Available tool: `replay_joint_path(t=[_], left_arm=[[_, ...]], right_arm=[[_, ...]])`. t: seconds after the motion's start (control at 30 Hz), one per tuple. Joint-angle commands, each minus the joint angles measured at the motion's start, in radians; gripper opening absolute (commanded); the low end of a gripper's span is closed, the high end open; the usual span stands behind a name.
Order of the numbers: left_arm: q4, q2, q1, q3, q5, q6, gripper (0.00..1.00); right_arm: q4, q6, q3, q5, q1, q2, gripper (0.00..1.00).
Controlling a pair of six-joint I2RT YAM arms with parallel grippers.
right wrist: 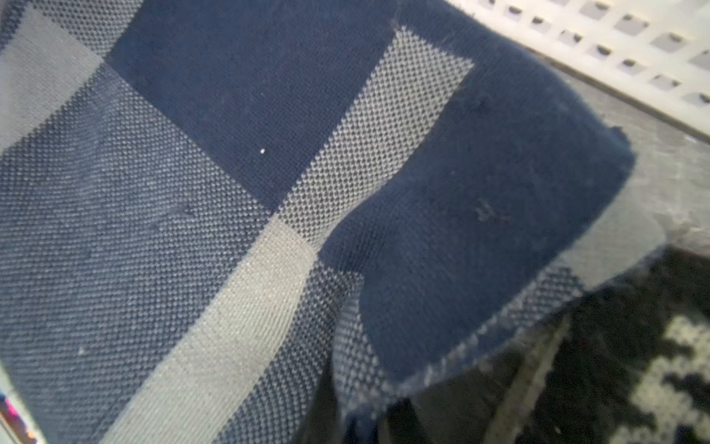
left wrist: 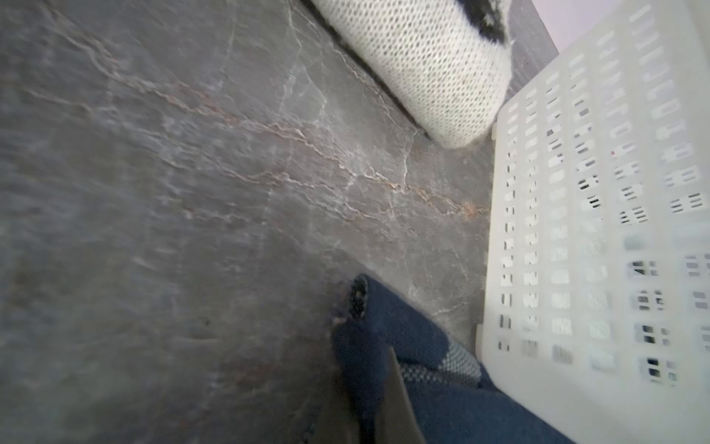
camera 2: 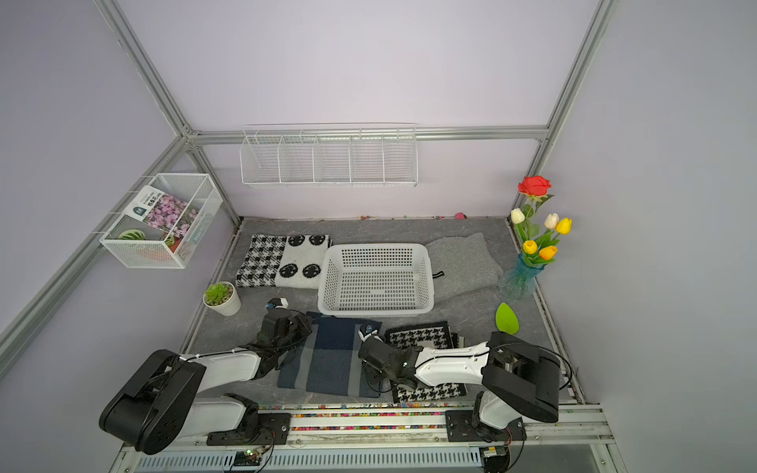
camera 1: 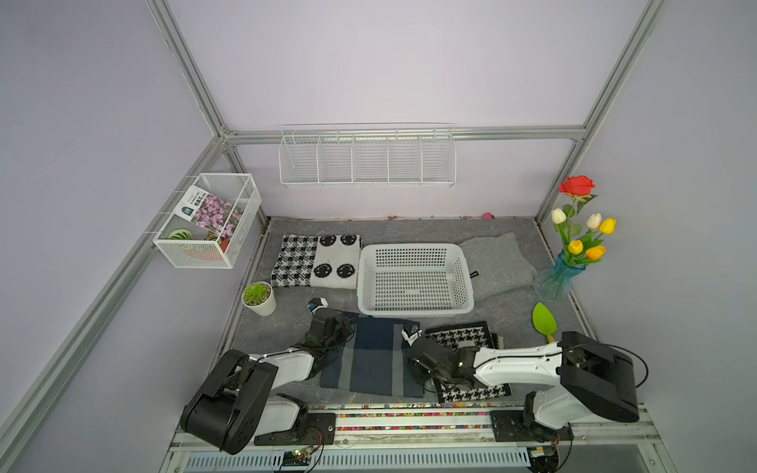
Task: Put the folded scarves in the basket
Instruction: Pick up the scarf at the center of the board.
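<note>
The folded scarf [camera 1: 372, 360] [camera 2: 327, 360], navy with grey checks, lies flat on the table just in front of the basket [camera 1: 413, 247] [camera 2: 377, 247], a whitish plastic one with nothing in it. My left gripper [camera 1: 346, 329] [camera 2: 305, 327] is at the scarf's far left corner. In the left wrist view it [left wrist: 369, 415] is shut on a pinch of navy scarf [left wrist: 403, 334] beside the basket wall [left wrist: 576, 230]. My right gripper [camera 1: 415, 362] [camera 2: 368, 362] is at the scarf's right edge. In the right wrist view it [right wrist: 361, 423] is shut on the raised scarf edge [right wrist: 230, 153], with the basket [right wrist: 614, 38] beyond.
A houndstooth cloth [camera 1: 467, 336] lies under my right arm. A black-and-white knit [camera 1: 315, 262] lies left of the basket and a grey knit [camera 1: 495, 262] right of it. A potted plant [camera 1: 259, 298], a green leaf scoop [camera 1: 545, 321] and a flower vase [camera 1: 557, 278] stand at the sides.
</note>
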Motion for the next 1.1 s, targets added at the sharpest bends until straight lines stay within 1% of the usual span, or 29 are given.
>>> replay_joint_path(t=[0.0,0.07,0.17,0.3,0.43,0.63,0.77,0.93,1.07], left_arm=[[-0.138,-0.01,-0.007,-0.039,0.083,0.037,0.0],[-0.168,-0.061,-0.006,-0.034,0.092,0.05,0.0],[-0.224,-0.19,-0.006,-0.044,0.086,0.064,0.0],[-0.333,-0.376,-0.006,-0.045,0.093,0.072,0.0],[-0.439,-0.517,-0.006,-0.029,0.093,0.086,0.0],[-0.493,-0.657,-0.005,-0.023,0.143,0.08,0.0],[-0.544,-0.748,-0.006,0.01,0.16,0.065,0.0],[-0.597,-0.856,-0.006,0.072,0.205,0.039,0.0],[-0.608,-0.88,-0.006,0.123,0.213,0.033,0.0]], right_arm=[[-0.033,-0.025,0.005,-0.029,0.015,0.036,0.0],[-0.038,-0.031,0.022,-0.021,0.031,0.036,0.0],[-0.086,-0.049,0.079,0.007,0.072,0.04,0.0],[-0.196,-0.081,0.201,0.074,0.139,0.043,0.0],[-0.295,-0.109,0.316,0.098,0.16,0.047,0.0],[-0.424,-0.143,0.451,0.118,0.182,0.041,0.0],[-0.527,-0.169,0.524,0.149,0.182,0.007,0.0],[-0.588,-0.213,0.554,0.151,0.182,-0.073,0.0],[-0.603,-0.244,0.57,0.154,0.173,-0.109,0.0]])
